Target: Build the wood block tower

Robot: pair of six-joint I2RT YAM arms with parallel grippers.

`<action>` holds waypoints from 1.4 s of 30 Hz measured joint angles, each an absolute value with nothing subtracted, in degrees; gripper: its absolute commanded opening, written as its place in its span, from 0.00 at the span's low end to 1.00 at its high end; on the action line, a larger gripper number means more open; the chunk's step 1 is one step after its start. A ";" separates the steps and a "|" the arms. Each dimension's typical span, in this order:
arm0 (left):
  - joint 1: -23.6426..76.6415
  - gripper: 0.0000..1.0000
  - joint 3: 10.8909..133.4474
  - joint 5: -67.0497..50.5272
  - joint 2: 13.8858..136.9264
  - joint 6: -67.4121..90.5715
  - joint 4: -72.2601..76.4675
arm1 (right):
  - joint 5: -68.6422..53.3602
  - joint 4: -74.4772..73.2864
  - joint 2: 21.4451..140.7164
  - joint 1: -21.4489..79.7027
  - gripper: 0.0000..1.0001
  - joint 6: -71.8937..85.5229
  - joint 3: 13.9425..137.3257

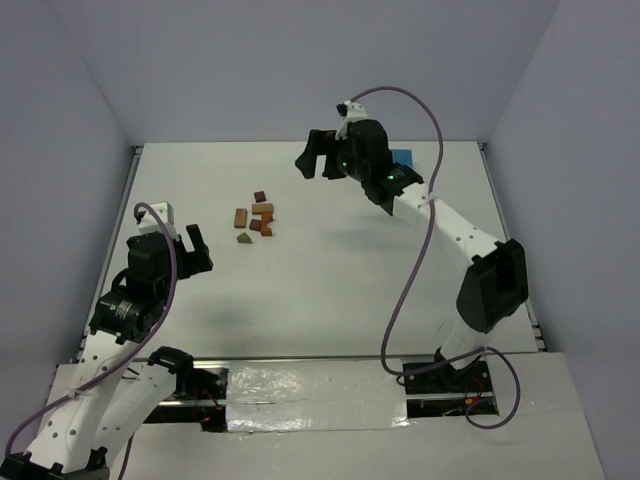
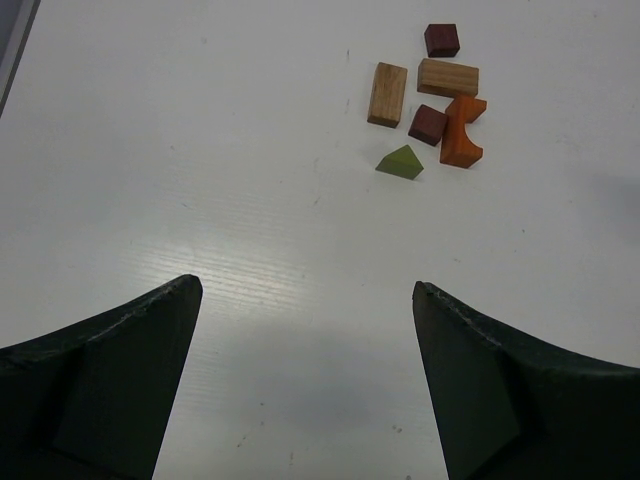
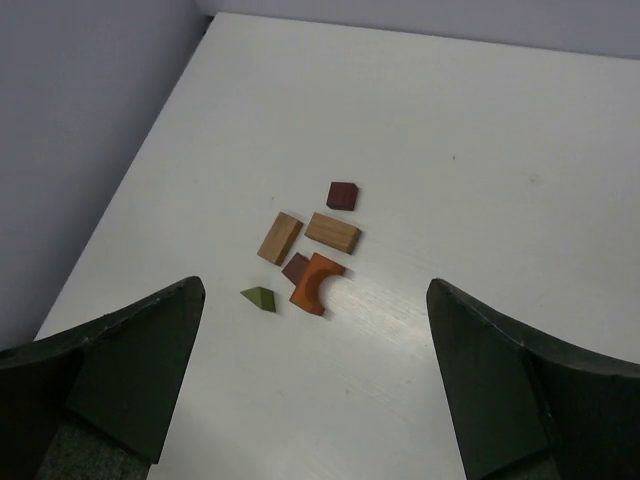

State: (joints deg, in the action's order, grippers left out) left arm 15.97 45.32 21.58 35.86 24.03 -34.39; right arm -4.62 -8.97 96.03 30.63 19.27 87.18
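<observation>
At the left, the left gripper [image 2: 305,290] hangs over the white table [image 1: 400,280] with its jaws spread wide and nothing between them. Ahead of it and a little to its right, toward the far left part of the table, the wood block tower [image 1: 255,217] is only a loose cluster of six pieces lying flat, none stacked on another. Leftmost is a pale wooden block [image 2: 387,94], its long axis running away from the arms. Just right of it a second pale block [image 2: 447,77] lies crosswise, long axis left to right. A dark red cube [image 2: 441,40] sits alone at the far side, and a second dark red cube [image 2: 428,124] touches the orange arch [image 2: 462,132], whose hollow faces right (its length runs roughly near to far). Nearest the arms is the olive-green triangle [image 2: 400,162], apart from the rest, its peak pointing away from the left gripper. Further right, raised above the far middle of the table, the right gripper [image 1: 322,155] is spread open and empty, well apart from the blocks. Behind that arm a light-blue tray [image 1: 404,157] shows only a corner, so its contents cannot be told.
</observation>
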 measured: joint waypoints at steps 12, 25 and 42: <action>15.94 0.99 45.32 22.06 33.95 24.03 -34.30 | 1.78 -16.47 126.43 45.63 1.00 30.65 104.88; 15.90 0.99 45.32 21.12 32.71 23.97 -34.26 | 17.78 -27.31 144.73 48.27 0.85 29.63 136.35; 15.90 1.00 45.32 19.00 31.70 23.88 -34.24 | 11.68 -32.29 153.14 42.44 0.85 31.29 141.93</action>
